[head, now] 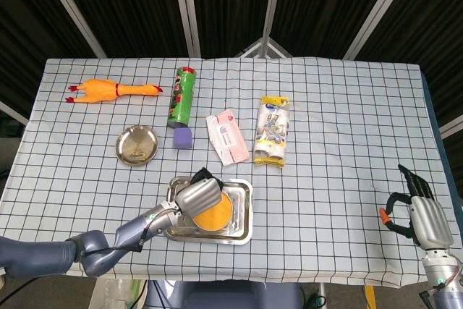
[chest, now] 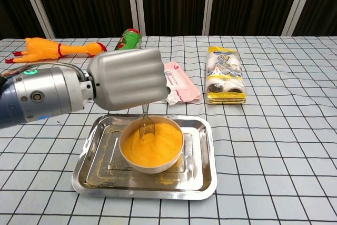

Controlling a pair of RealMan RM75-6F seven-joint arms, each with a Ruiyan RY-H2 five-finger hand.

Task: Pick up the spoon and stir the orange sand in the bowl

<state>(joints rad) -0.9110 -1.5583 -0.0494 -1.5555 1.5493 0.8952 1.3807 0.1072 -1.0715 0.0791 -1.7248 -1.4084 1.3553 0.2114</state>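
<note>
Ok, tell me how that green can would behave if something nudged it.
The green can lies on its side, so a sideways nudge would probably roll it. Its purple block sits right at the lower end and might stop it sliding that way. It looks rigid and unlikely to dent.

Dark curtained room around my work table

I see a table (head: 347,200) under a white cloth with a dark grid, lit evenly from above. Behind it hang black curtains (chest: 168,1) crossed by pale metal poles (head: 187,9), some upright, some slanting, with deep shadow between them.
</note>
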